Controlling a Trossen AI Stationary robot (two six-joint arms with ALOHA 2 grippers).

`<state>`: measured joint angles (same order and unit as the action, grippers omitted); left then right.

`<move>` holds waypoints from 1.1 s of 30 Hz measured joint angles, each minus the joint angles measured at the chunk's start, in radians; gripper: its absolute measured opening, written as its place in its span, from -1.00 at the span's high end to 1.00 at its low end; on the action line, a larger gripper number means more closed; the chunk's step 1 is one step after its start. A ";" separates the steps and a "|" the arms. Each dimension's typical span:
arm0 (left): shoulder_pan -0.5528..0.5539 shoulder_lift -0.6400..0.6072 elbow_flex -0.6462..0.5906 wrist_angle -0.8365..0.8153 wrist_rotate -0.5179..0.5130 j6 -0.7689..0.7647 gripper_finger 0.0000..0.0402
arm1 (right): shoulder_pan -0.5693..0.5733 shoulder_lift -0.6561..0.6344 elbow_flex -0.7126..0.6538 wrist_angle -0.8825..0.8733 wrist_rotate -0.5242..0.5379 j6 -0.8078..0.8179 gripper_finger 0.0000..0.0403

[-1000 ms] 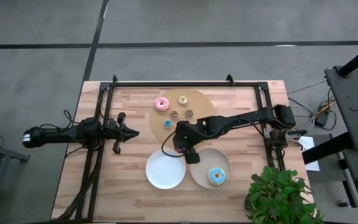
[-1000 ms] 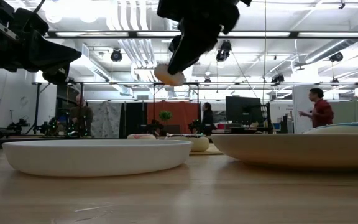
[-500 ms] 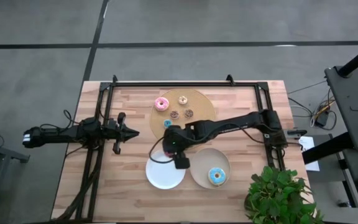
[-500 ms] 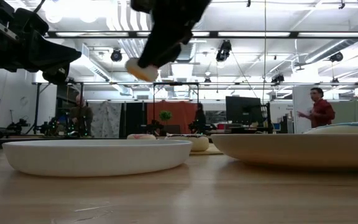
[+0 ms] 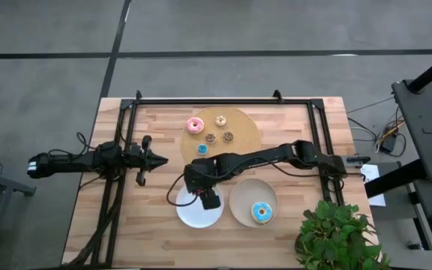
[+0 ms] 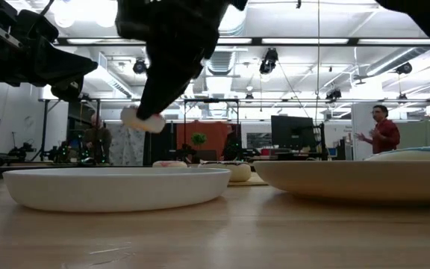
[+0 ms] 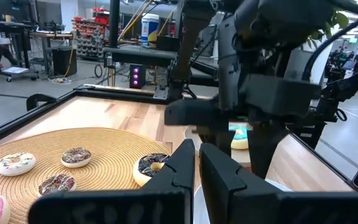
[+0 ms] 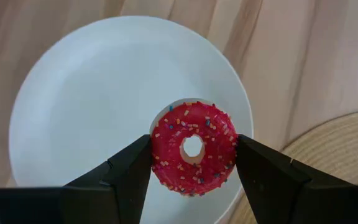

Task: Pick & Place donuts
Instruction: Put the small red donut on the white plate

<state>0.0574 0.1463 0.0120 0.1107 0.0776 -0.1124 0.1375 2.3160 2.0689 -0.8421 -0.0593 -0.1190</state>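
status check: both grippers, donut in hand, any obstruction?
Right gripper shut on red donut, hovering above white plate. Left gripper shut, parked left. Nothing in the way.

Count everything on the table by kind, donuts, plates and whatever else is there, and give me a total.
Donuts: 7, counting the red donut held in the right gripper jaws
Plates: 2
Woven placemat: 1
Potted plant: 1
Total: 11
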 joint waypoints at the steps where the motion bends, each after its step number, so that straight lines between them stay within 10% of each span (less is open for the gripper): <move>1: 0.000 0.000 0.000 -0.001 0.000 0.000 1.00 | 0.000 0.007 0.000 0.000 0.000 -0.006 -0.07; 33: 0.000 0.000 0.000 0.000 0.000 0.000 1.00 | 0.000 0.010 -0.158 0.074 0.002 -0.023 -0.07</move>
<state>0.0573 0.1463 0.0118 0.1104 0.0776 -0.1123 0.1375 2.3257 1.9110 -0.7683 -0.0570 -0.1417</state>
